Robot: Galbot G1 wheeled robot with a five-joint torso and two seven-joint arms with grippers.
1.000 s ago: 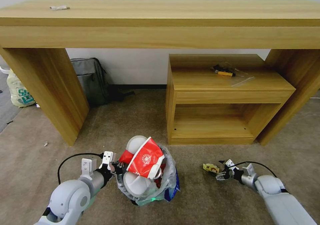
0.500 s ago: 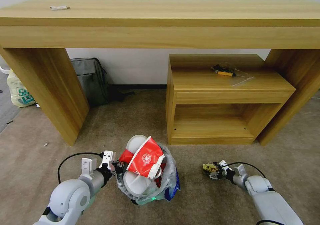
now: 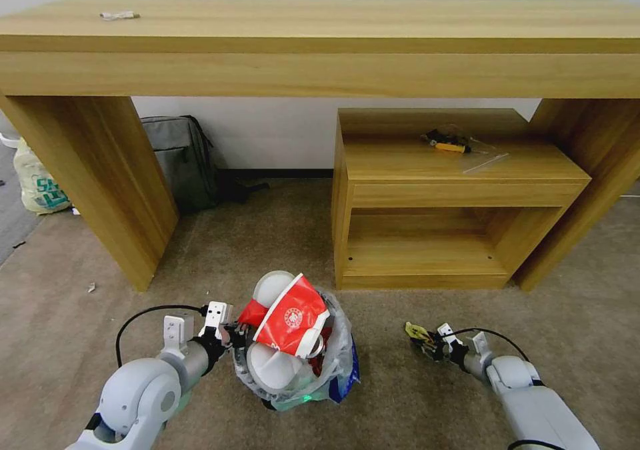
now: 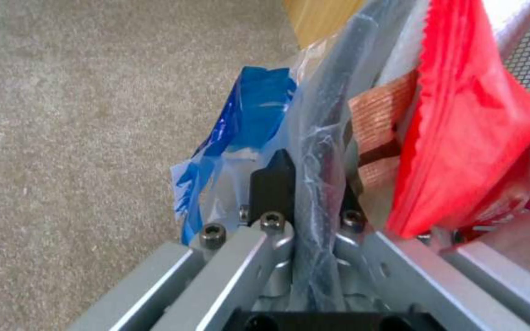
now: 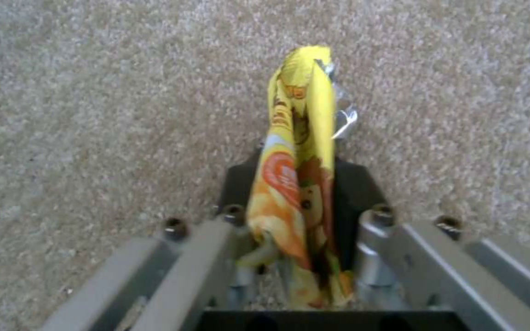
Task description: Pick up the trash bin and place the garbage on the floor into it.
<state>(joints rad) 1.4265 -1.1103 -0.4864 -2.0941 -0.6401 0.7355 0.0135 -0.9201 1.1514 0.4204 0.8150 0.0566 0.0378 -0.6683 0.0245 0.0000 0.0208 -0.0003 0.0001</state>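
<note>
1. The left gripper (image 3: 230, 335) is clenched on the near-left rim of the trash bin (image 3: 293, 387), which sits on the beige carpet floor (image 3: 267, 237) in front of the robot; in the left wrist view one black finger (image 4: 272, 181) presses the crinkly bag liner (image 4: 317, 151) against the rim, while the opposite finger is mostly hidden behind plastic.
2. The bin's black wall is almost wholly covered by the translucent liner and its blue print (image 3: 347, 370).
3. The bin is heaped above the rim: a red wrapper (image 3: 291, 317) lies on top, with white slippers (image 3: 273, 363) beneath and behind it. What lies deeper cannot be made out.
4. The right gripper (image 3: 430, 347) is low over the carpet to the bin's right, well apart from it, its jaws grasping a yellow wrapper (image 3: 417, 333); the right wrist view shows the wrapper (image 5: 296, 170) squeezed upright between the two black fingers (image 5: 351, 184), its lower end lost among the gripper's frame.
5. Whether the wrapper's far tip touches the carpet cannot be told.
6. Behind stands a wooden desk (image 3: 320, 43) with a low shelf unit (image 3: 453, 170); a grey backpack (image 3: 183, 160) leans at the wall, partly hidden by the desk leg, and a pale-yellow shopping bag (image 3: 40, 183) is cut off at the left edge.
</note>
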